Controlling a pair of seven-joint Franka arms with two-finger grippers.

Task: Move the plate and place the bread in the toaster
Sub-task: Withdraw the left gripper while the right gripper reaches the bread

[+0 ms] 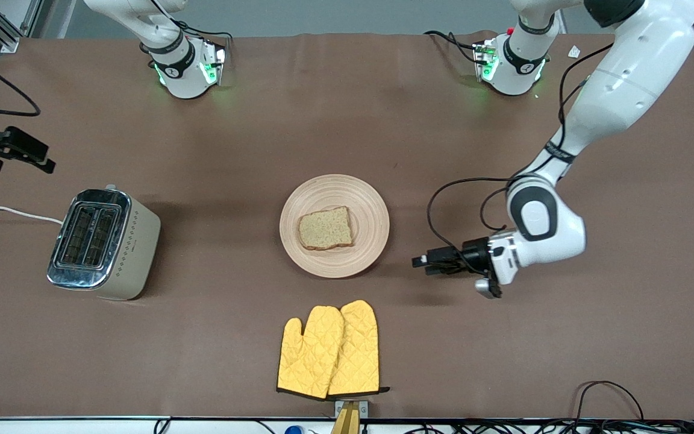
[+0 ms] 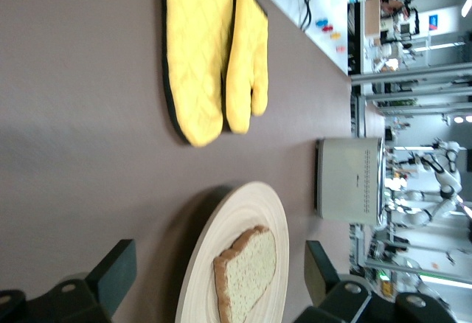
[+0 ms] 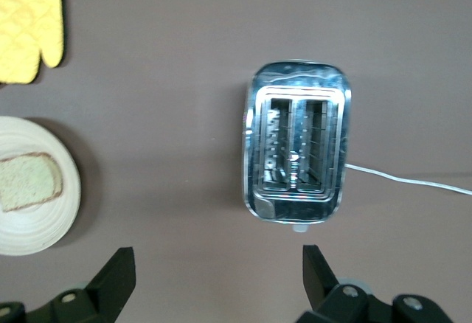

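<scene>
The pale wooden plate lies mid-table with the bread flat on it. My left gripper is open and empty, low over the table beside the plate's rim on the side toward the left arm's end, and points at the plate. In the left wrist view its jaws frame the plate and bread. The cream toaster stands toward the right arm's end, both slots empty. My right gripper is open and empty, high over the table beside the toaster.
Two yellow oven mitts lie nearer the front camera than the plate. The toaster's white cord runs off the table edge at the right arm's end. The right wrist view also shows the plate and bread.
</scene>
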